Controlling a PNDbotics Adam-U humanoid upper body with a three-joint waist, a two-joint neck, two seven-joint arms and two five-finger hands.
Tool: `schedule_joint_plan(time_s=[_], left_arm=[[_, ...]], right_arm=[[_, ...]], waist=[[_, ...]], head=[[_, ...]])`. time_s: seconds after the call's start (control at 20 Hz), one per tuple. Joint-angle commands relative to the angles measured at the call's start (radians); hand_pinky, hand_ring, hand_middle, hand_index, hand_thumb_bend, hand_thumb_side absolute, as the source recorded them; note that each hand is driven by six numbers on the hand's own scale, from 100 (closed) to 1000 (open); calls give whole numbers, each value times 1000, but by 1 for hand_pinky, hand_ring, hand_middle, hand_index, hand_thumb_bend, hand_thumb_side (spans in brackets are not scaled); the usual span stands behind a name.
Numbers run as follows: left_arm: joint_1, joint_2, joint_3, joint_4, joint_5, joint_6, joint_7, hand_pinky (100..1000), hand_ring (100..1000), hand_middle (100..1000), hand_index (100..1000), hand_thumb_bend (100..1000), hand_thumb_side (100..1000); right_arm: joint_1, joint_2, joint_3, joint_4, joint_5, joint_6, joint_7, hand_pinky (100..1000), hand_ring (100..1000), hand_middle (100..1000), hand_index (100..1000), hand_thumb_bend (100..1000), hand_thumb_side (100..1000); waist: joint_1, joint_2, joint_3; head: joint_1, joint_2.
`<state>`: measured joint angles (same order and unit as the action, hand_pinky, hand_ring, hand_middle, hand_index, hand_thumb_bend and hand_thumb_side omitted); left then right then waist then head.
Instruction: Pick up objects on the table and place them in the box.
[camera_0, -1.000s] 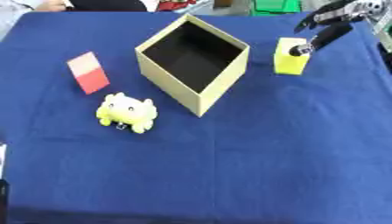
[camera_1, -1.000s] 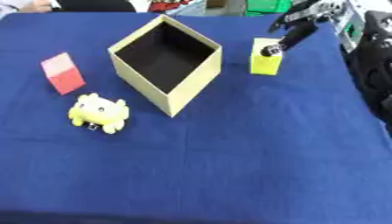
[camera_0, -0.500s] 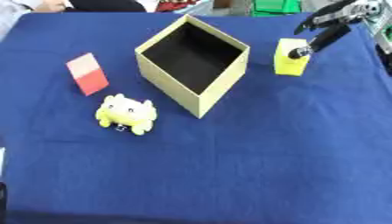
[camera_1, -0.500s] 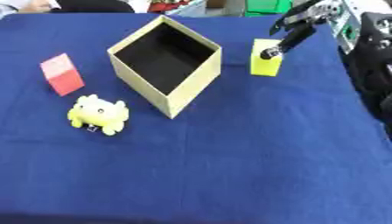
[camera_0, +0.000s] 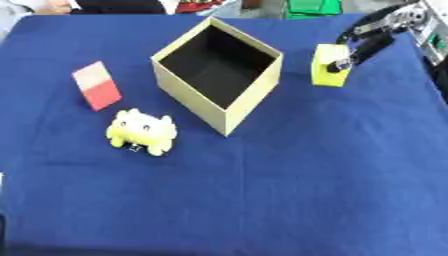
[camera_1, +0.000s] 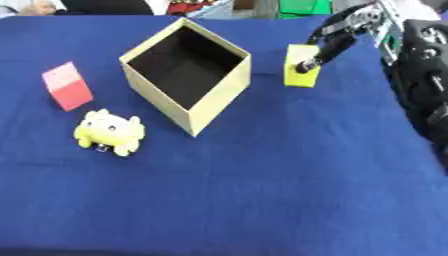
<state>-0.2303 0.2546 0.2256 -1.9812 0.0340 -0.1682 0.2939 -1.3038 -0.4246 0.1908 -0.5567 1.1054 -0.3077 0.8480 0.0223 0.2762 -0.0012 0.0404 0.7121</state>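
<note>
At the far right of the table (camera_0: 289, 200), the right hand (camera_0: 372, 35) reaches in from the upper right corner toward the yellow block (camera_0: 330, 71). Its fingers (camera_0: 360, 52) are extended and spread apart, and one dark fingertip lies against the block's upper right face. Another finger arches above the block's top edge; whether it touches cannot be determined from either view. No finger is curled around the block. The block stands upright on the cloth, just beside the right corner of the box (camera_0: 219, 75) but apart from it.

The box is an open-topped shallow cardboard container, pale tan outside and dark inside, set cornerwise to the viewer with nothing visible in it. The yellow block is a smooth, rectangular solid with a matte finish. To the left of the box lies a red block (camera_0: 96, 85), rectangular, with a paler top face. Nearer the viewer sits a yellow plush toy (camera_0: 141, 131), rounded, soft-surfaced, with short limbs and small ears. A dark blue cloth covers the table and shows faint creases.
</note>
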Motion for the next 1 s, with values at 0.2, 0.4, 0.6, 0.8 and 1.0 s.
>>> schedule_joint_plan(time_s=[0.2, 0.4, 0.6, 0.8, 1.0], left_arm=[[-13, 11, 3, -19, -2, -1, -4, 692, 637, 710, 712, 209, 920], [-12, 11, 3, -19, -2, -1, -5, 692, 638, 711, 712, 209, 920], [-14, 11, 2, -19, -1, 0, -6, 692, 639, 711, 712, 208, 918], [-15, 12, 2, -19, -1, -1, -8, 692, 639, 711, 713, 206, 913], [-15, 12, 2, -19, -1, 0, -9, 692, 640, 712, 713, 200, 909]], right_arm=[[-35, -4, -15, 8, 18, -62, 59, 1000, 1000, 997, 1000, 371, 826], [-36, -1, -18, 7, 18, -60, 59, 1000, 1000, 988, 1000, 335, 808], [-36, 1, -21, -19, -11, -57, 58, 984, 975, 942, 935, 177, 728], [-34, -2, -16, -42, -50, -37, 57, 970, 959, 908, 863, 100, 643], [-33, -1, -9, -48, -65, -29, 59, 954, 939, 888, 818, 100, 552]], waist=[[2, -16, 1], [2, -15, 2], [2, -15, 1], [1, -16, 1], [1, -16, 2]], head=[[-3, -11], [-3, -12], [-2, -12], [-1, -12], [-1, -12]])
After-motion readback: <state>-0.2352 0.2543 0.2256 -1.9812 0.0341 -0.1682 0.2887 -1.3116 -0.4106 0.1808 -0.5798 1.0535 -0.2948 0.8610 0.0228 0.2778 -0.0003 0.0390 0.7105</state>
